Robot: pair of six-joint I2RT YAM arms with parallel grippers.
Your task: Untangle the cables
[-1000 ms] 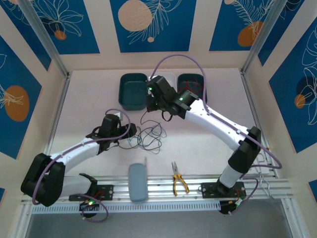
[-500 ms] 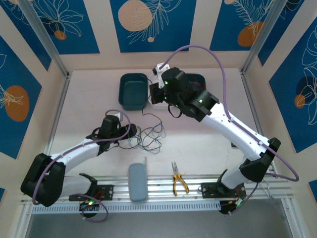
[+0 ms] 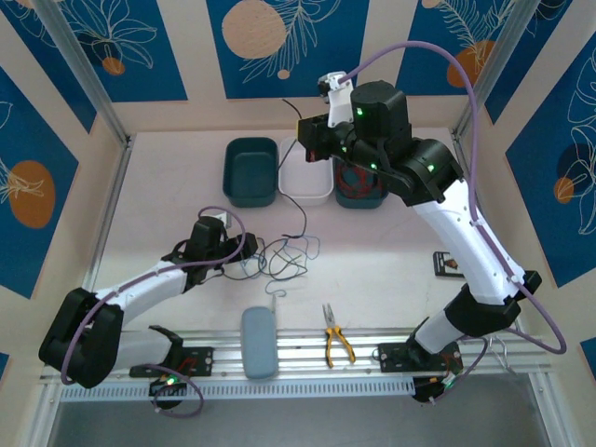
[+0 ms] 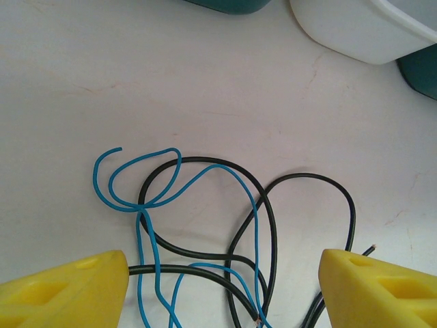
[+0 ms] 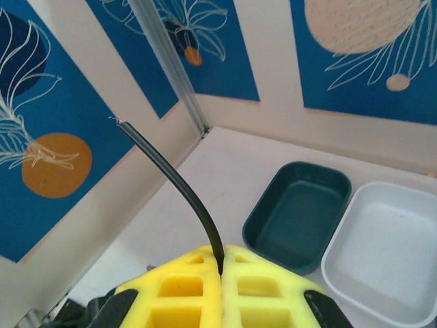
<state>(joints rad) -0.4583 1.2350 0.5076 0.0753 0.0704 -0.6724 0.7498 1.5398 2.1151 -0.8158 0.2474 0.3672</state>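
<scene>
The cables lie in a loose black and light-blue tangle on the table's middle. My left gripper rests at its left side. In the left wrist view that gripper is open, its yellow fingers straddling blue loops and black loops without pinching them. My right gripper is raised high over the back trays, shut on one black cable that hangs down to the tangle. In the right wrist view its fingertips pinch this cable, whose free end sticks up.
A dark teal tray, a white tray and a second teal tray, partly hidden by the right arm, line the back. Yellow-handled pliers and a grey-blue case lie near the front rail. A small black item sits at right.
My right arm has lifted and swung toward the back right, drawing the black cable up and out of the tangle. The left arm has stayed put.
</scene>
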